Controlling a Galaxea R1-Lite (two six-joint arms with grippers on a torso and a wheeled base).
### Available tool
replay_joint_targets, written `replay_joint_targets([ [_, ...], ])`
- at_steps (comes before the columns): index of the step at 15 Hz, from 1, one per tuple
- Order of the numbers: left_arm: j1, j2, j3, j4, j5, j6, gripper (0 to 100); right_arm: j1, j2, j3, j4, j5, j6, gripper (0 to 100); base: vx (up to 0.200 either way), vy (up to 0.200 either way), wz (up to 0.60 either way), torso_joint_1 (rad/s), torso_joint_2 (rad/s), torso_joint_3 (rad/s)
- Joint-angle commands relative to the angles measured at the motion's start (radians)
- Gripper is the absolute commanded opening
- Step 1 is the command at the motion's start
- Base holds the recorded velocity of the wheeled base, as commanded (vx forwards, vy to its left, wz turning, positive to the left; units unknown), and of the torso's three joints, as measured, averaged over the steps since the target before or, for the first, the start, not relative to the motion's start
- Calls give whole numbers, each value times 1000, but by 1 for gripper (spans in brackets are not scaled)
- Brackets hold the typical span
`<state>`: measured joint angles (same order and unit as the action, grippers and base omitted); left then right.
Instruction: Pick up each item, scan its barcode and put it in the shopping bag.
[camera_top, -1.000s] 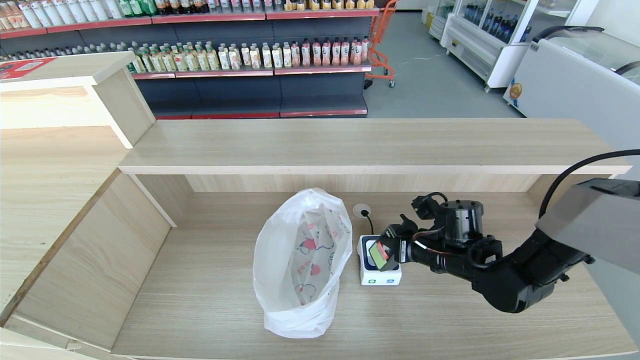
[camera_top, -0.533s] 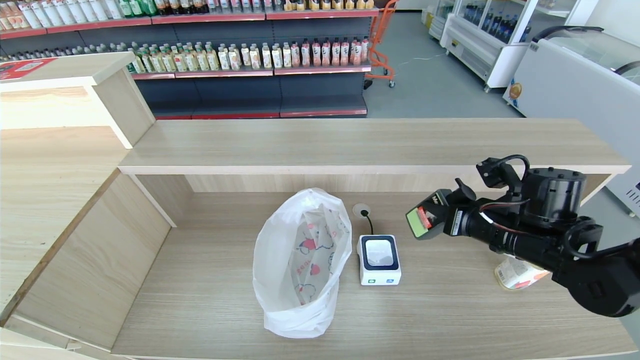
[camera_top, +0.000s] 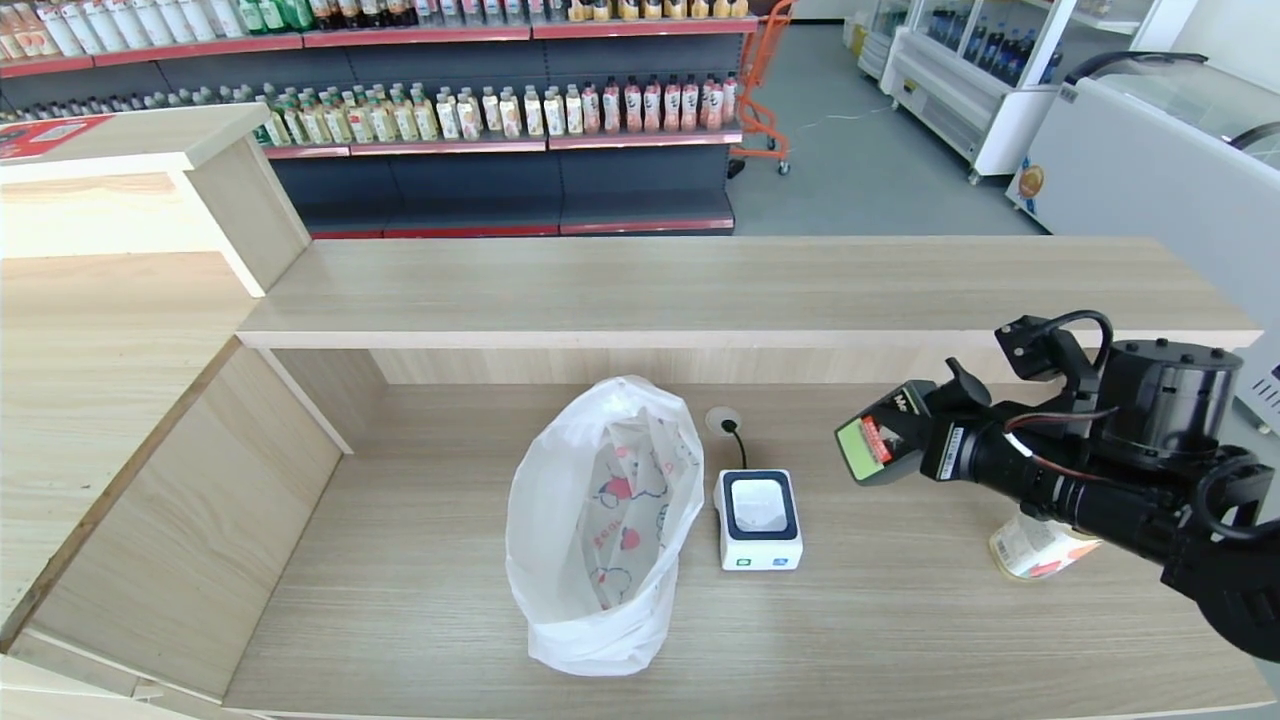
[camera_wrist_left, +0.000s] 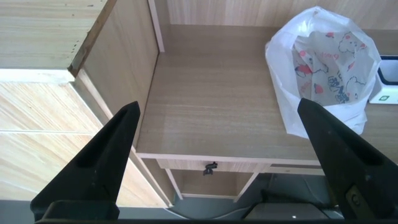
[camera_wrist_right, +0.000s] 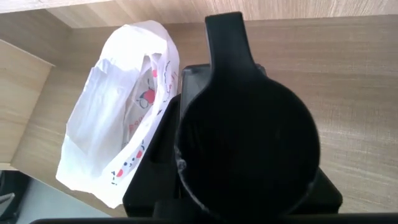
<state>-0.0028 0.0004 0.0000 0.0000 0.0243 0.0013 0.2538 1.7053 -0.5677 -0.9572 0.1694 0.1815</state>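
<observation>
One item (camera_top: 862, 450) | right jaws clamp it | lifted off scanner (camera_top: 759, 518) | left jaws wide

We see a pale wooden counter (camera_top: 900, 630) with a raised ledge (camera_top: 700, 290) along its far side. A round white cable port (camera_top: 722, 419) sits in the counter top near the ledge. Beyond the counter stand dark shelves (camera_top: 480, 190) lined with rows of bottles (camera_top: 500, 112). An orange trolley (camera_top: 765, 80) stands farther back. White freezers (camera_top: 1130, 160) stand beyond the counter's right end.
</observation>
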Motion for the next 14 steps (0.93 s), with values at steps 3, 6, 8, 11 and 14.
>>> replay_joint_targets([
  [3, 0, 0, 0, 0, 0, 0, 100, 1, 13, 11, 2, -1, 32, 0, -67, 0, 0, 2, 4, 1],
  [6, 0, 0, 0, 0, 0, 0, 100, 2, 23, 14, 2, 1, 50, 0, 0, 0, 0, 0, 0, 0],
  [8, 0, 0, 0, 0, 0, 0, 100, 10, 30, 8, 2, 2, 73, 0, 0, 100, 0, 9, 6, -1],
  [11, 0, 0, 0, 0, 0, -1, 100, 53, 43, -14, 5, 6, 118, 0, 0, 133, 0, -8, 0, 5],
  [14, 0, 0, -2, 0, 0, -1, 100, 99, 116, -63, 5, 1, 121, 0, 0, 0, 0, 0, 0, 0],
])
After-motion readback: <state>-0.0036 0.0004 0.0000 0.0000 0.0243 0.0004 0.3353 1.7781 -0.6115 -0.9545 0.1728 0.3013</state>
